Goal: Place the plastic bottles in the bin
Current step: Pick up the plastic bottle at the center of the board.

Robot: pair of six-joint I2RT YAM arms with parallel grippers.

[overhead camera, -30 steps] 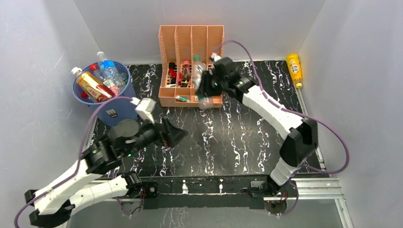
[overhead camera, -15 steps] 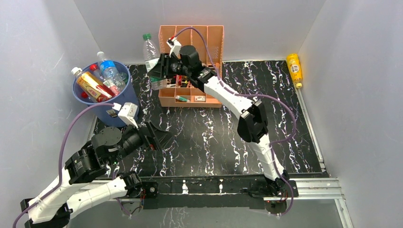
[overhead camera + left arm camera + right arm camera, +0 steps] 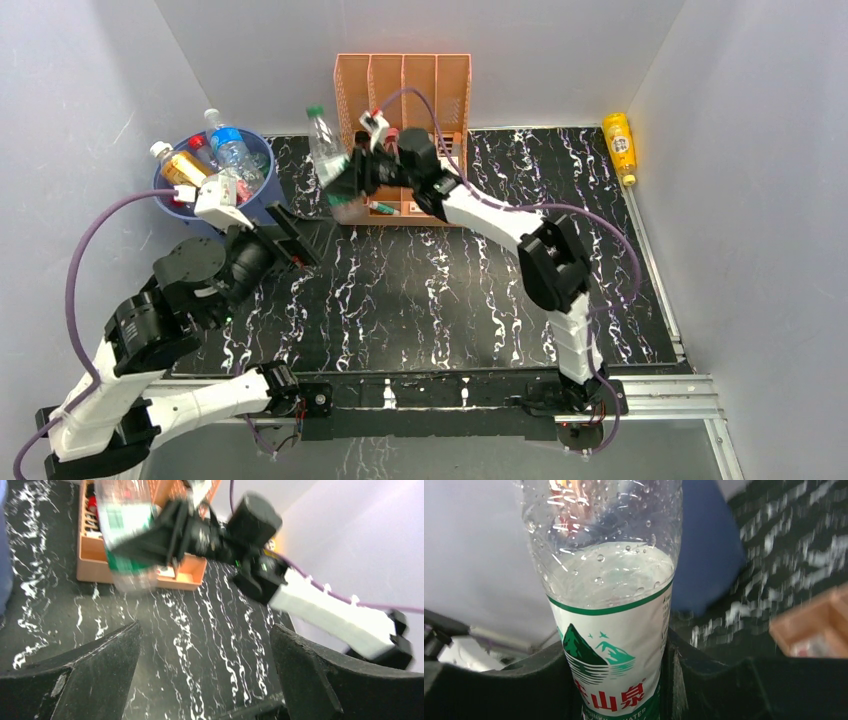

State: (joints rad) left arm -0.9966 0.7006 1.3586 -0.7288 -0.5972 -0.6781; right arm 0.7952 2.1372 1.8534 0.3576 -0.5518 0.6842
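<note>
Black tabletop (image 3: 200, 630) behind blurred bottle (image 3: 122, 515)

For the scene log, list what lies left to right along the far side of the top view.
Round blue plastic bin → clear green-capped plastic bottle → peach slotted plastic organizer → yellow juice bottle.

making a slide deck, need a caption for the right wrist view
Right gripper clamps a clear green-labelled bottle, the blue bin blurred behind it.

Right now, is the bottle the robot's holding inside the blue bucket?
Out. The right gripper holds the green-label bottle by the peach rack, apart from the bin.
</note>
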